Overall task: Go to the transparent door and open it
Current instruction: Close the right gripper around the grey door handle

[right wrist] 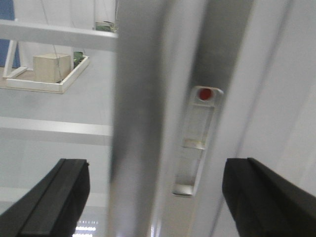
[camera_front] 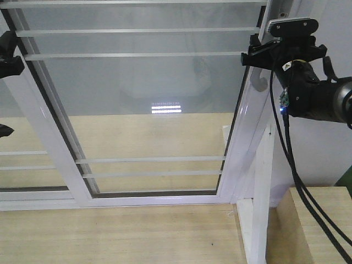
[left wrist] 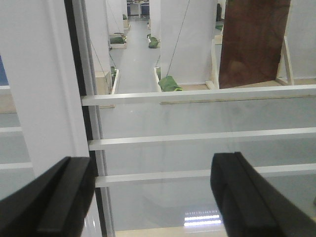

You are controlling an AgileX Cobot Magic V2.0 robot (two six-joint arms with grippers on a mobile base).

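Door: we see the transparent door [camera_front: 148, 99] filling the middle of the front view, with its right stile running down beside the right arm.
Handle: one curved grey handle [camera_front: 255, 82] sits on that stile, just below the right gripper [right wrist: 158, 197].
Right gripper: its fingers are spread wide, one on each side of the stile. We cannot tell whether either touches it.
Left gripper [left wrist: 153, 197]: spread apart and holding nothing, facing the glass near the door's left stile.
In the way: one white post [camera_front: 263, 209] stands just right of the door's lower corner. A pale wooden block [camera_front: 316, 225] lies beyond it.
Cables: two black cables [camera_front: 297, 181] hang from the right arm.
Bars: we count five on the door, three high and two low.
Other panel: one second glass panel [camera_front: 27, 165] at the left shows two bars.
Stile detail: one recessed slot [right wrist: 197, 143] has a red dot at its top.
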